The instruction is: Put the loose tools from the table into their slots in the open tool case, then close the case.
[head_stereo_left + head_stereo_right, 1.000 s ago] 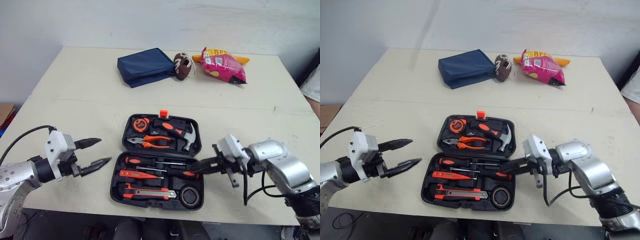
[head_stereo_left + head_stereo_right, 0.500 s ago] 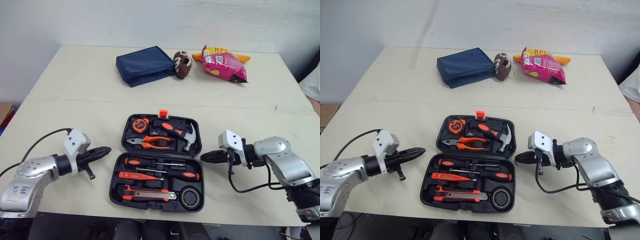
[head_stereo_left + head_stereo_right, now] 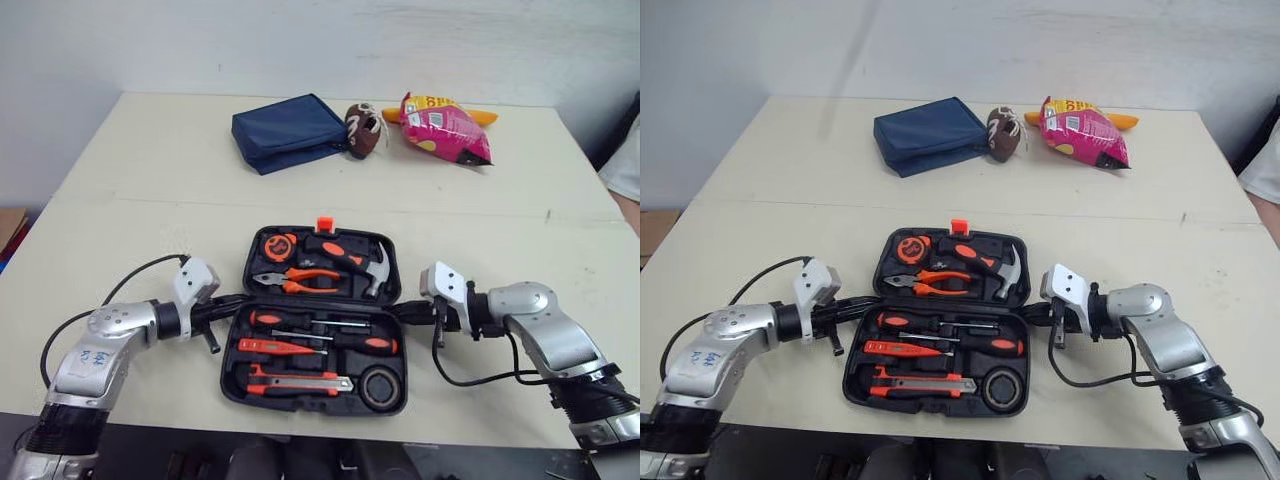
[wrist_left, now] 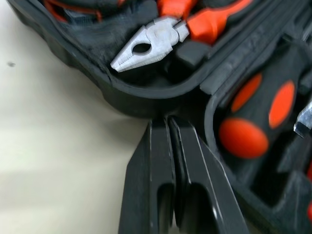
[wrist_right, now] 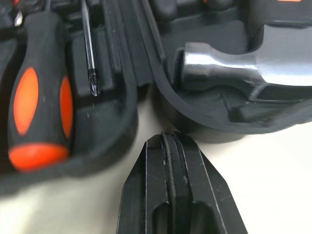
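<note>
Head views
1. The tool case lies open and flat at the near middle of the tabletop, with its orange latch on the far edge.
2. The far half holds a tape measure, pliers and a hammer.
3. The near half holds two screwdrivers, a utility knife and a tape roll. Each tool sits in a slot.
4. The left claw lies low over the tabletop at the case's left side, level with the hinge line. The right claw lies at the right side, also level with the hinge line.
5. A blue pouch, a small football and a pink snack bag lie at the far edge, well apart from the case.

Left wrist view
6. The left claw's fingers are pressed together and hold nothing. Their tips are at the notch where the two case halves meet, beside the pliers' nose.

Right wrist view
7. The right claw's fingers are likewise pressed together and hold nothing. Their tips are just beside the outer wall of the case, at the notch between the hammer's half and the screwdrivers' half.
</note>
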Tool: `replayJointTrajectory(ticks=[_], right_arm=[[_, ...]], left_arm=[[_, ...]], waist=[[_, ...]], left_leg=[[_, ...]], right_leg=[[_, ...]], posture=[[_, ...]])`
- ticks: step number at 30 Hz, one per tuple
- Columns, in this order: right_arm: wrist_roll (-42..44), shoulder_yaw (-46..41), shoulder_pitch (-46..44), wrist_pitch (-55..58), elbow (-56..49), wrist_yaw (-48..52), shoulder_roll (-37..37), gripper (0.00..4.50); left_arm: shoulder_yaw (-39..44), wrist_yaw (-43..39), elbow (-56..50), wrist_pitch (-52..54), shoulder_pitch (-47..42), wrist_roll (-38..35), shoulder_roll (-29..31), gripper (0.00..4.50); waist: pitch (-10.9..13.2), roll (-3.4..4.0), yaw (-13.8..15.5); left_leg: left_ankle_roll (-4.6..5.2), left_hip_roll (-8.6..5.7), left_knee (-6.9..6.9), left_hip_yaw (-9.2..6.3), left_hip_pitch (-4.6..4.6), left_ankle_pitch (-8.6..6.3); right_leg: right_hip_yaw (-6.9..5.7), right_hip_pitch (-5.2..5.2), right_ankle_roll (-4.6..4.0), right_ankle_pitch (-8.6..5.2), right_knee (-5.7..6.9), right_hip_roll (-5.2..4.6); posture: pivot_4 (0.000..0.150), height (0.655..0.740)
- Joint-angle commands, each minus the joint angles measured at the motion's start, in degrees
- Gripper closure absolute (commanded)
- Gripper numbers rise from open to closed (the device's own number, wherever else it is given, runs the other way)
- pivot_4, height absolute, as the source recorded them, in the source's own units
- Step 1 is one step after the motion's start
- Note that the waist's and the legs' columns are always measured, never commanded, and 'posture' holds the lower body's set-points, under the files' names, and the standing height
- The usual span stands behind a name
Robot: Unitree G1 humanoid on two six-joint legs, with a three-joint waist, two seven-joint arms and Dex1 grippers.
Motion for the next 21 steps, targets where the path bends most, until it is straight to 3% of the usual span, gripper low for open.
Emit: replayJointTrajectory(ticks=[1, 12, 21], right_arm=[[-0.69, -2.23, -1.09, -0.54, 0.34, -3.10, 1.19, 4.50], [-3.60, -1.93, -3.97, -2.30, 3.94, -5.44, 3.21, 4.50], [-5.79, -4.79, -3.94, -2.43, 4.92, -10.90, 2.99, 4.50]], left_arm=[[-1.47, 0.69, 2.95, -3.01, -2.67, 2.19, -2.10, 4.45], [-2.96, 0.83, 13.39, -8.44, -10.66, 7.05, -6.86, 4.45], [2.51, 2.73, 15.04, -7.22, -8.95, 6.98, -2.81, 4.45]], waist=[[0.00, 0.00, 0.04], [0.00, 0.00, 0.35], [0.00, 0.00, -0.09]], left_leg=[[0.02, 0.00, 0.00, 0.01, 0.00, 0.01], [0.07, -0.03, 0.05, 0.02, -0.02, 0.20], [0.04, -0.01, 0.04, 0.04, 0.00, 0.22]], right_leg=[[0.01, 0.01, 0.00, 0.03, -0.01, -0.01], [0.01, 0.04, 0.02, 0.24, -0.04, -0.02], [0.01, 0.02, 0.03, 0.25, 0.01, -0.01]], posture=[[0.150, 0.7400], [0.150, 0.7400], [0.150, 0.7400]])
